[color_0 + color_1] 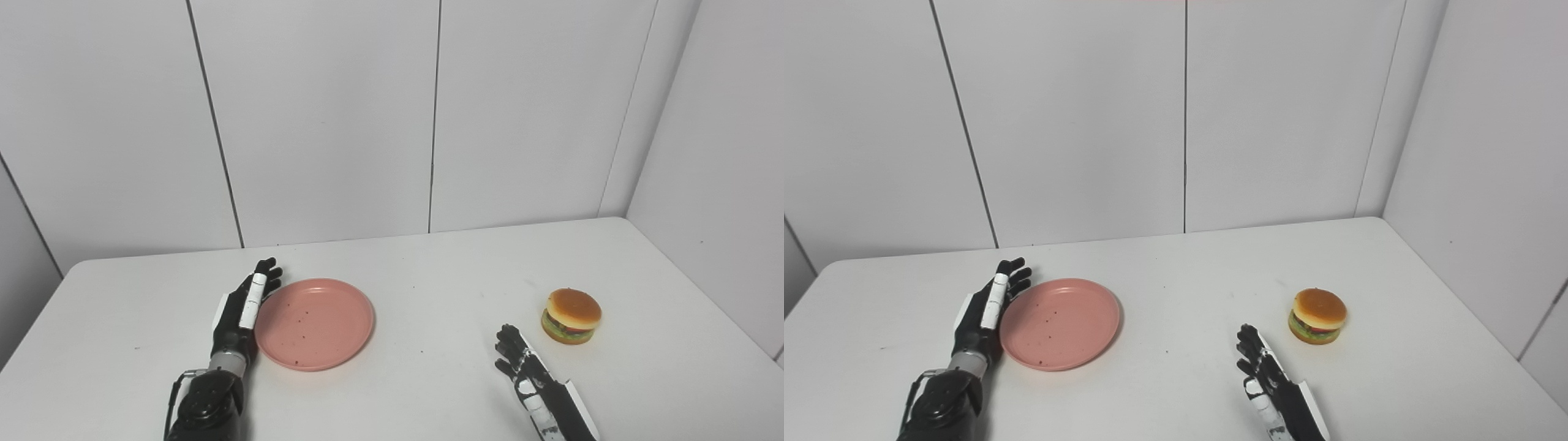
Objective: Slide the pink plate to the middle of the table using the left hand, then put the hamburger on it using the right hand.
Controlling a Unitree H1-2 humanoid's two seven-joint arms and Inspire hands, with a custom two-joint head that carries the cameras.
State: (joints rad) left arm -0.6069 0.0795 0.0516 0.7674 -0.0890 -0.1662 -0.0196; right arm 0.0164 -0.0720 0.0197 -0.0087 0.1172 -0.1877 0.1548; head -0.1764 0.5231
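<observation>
A round pink plate [314, 323] lies flat on the white table [429, 282], left of centre, with a few dark specks on it. My left hand [243, 309] stands edge-on against the plate's left rim, fingers straight and apart, holding nothing. The hamburger [571, 316], a toy with a tan bun and green and red layers, sits upright at the right. My right hand [528, 372] is open near the front edge, a short way left of and in front of the hamburger, not touching it.
White wall panels [331, 122] close off the back of the table, and a side wall [716, 171] runs along its right edge. Bare tabletop lies between the plate and the hamburger.
</observation>
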